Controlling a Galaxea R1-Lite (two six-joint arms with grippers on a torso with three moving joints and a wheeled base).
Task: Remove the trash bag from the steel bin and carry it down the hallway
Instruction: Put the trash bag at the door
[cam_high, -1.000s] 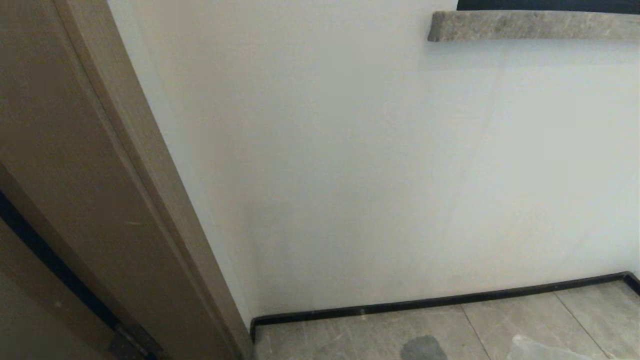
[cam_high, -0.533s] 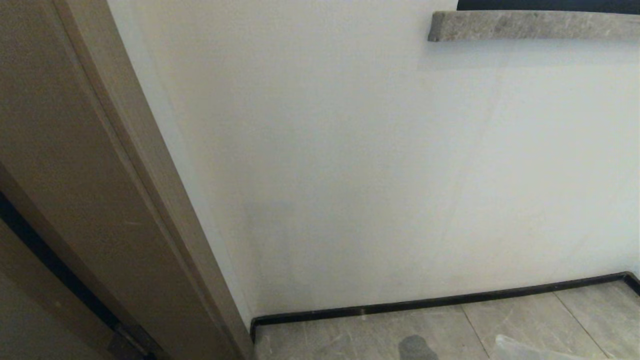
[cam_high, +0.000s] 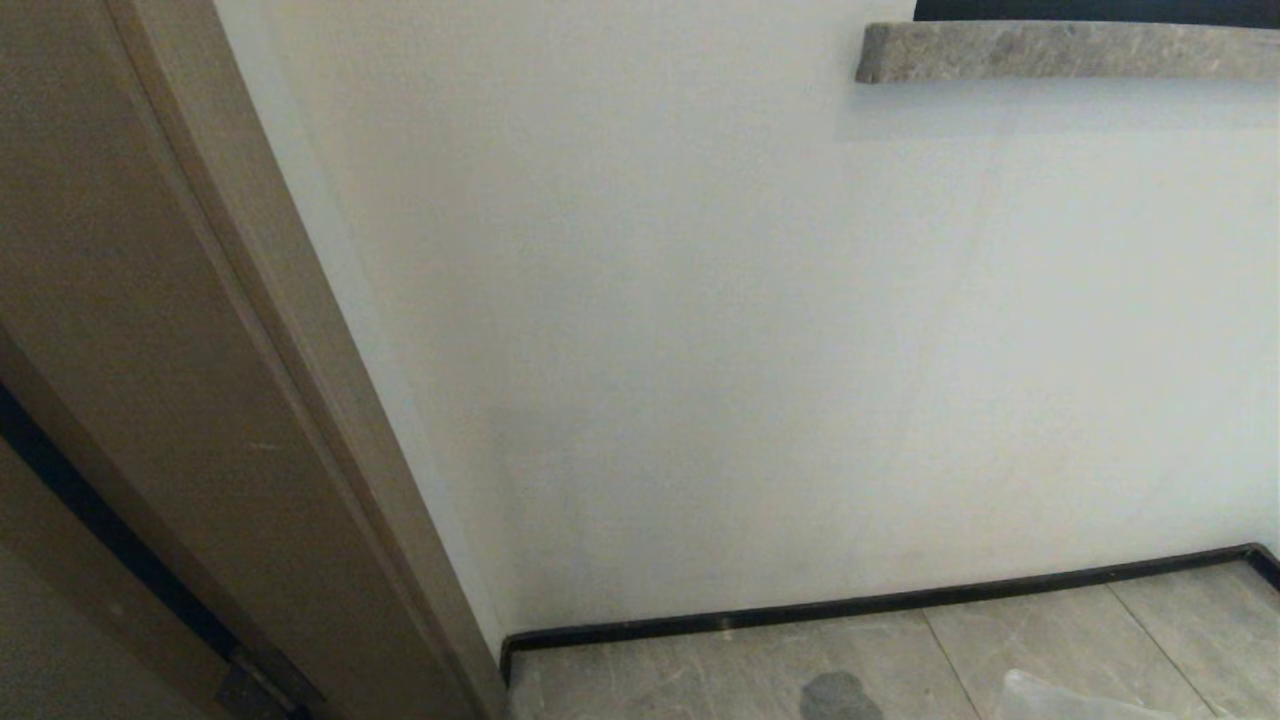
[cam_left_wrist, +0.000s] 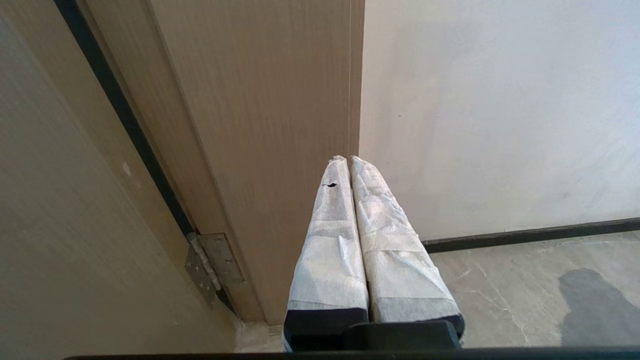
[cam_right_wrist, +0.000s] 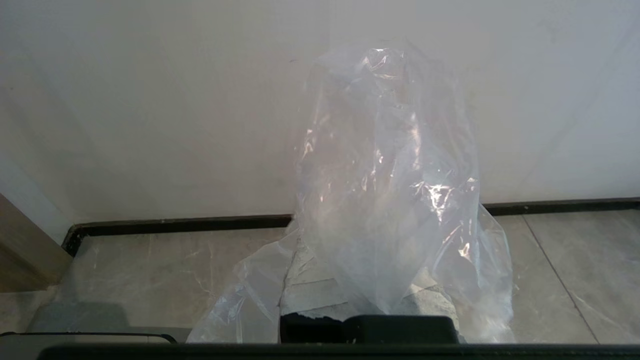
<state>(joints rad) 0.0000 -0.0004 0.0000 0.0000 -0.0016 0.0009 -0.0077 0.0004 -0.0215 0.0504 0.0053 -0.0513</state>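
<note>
Fingers (cam_right_wrist: 320, 280) of the right gripper are shut tight on the trash bag (cam_right_wrist: 390, 190), so it drapes over them, up off the hallway floor (cam_right_wrist: 150, 270). Left gripper (cam_left_wrist: 350, 165) is closed and empty by the door frame (cam_left_wrist: 260, 125).

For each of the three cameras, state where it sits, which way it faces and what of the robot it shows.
Head: looks down at a white wall, tan wooden door frame, clear bag's edge; no arm.
Left wrist: behind the shut left gripper, facing the frame.
Right wrist: behind the right gripper, draped by the crinkly clear plastic trash bag.
Shared: black baseboard, grey floor tiles.
</note>
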